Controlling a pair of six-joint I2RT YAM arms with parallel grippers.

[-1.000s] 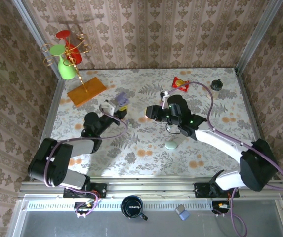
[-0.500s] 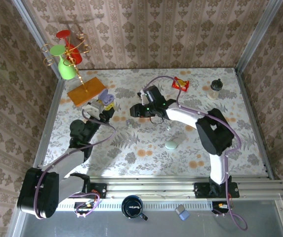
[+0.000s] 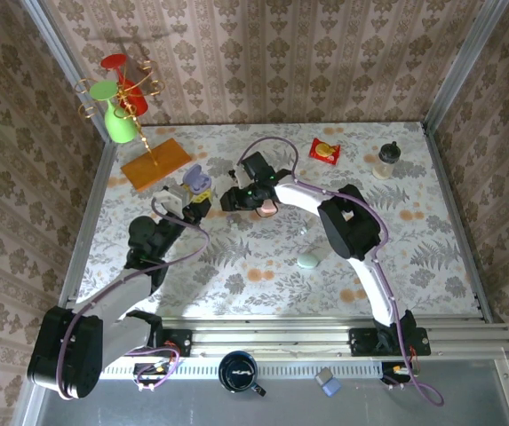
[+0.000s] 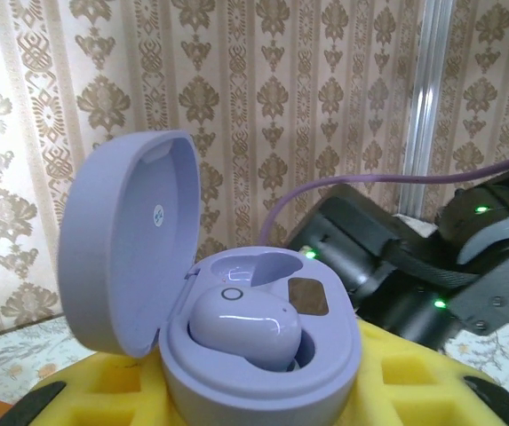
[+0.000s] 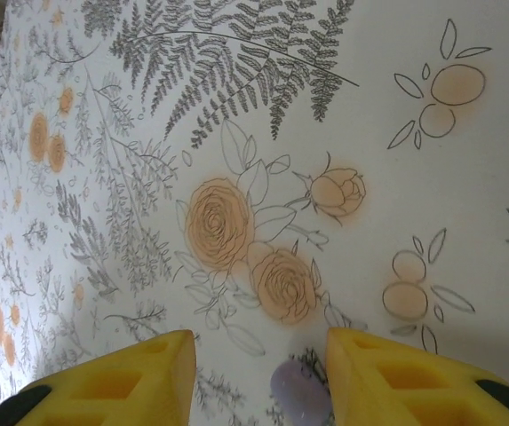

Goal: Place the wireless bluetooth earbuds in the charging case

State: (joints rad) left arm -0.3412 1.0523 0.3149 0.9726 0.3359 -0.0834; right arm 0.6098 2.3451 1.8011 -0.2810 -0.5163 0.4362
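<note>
The left wrist view gives us what the top view is too distant to give: the lavender charging case (image 4: 325,355) stands open, its lid (image 4: 130,240) tipped up toward 10 o'clock, and one glossy, rounded lavender earbud (image 4: 245,328) sits in the nearer well, with a second well just behind it at 12 o'clock. The left gripper (image 4: 263,404) is clamped on the case, yellow pads (image 4: 103,390) pressed to its flanks. In the top view we see the case as a small purple shape at about 10 o'clock from the middle of the floral surface (image 3: 414,266), at the end of the left arm, which stretches forward from its base. The right wrist view adds a second earbud (image 5: 300,392), pale lavender and smooth, lying between the pads of the right gripper (image 5: 258,382), close against the pad at 3 o'clock. Those jaws stand apart, the gap wider than the bud; we cannot tell whether the bud rests on the surface. From above, the right arm reaches long toward 10 o'clock, its gripper just beside the case at the case's 4 o'clock. A mint oval case (image 3: 307,261) lies at 5 o'clock from the middle.
</note>
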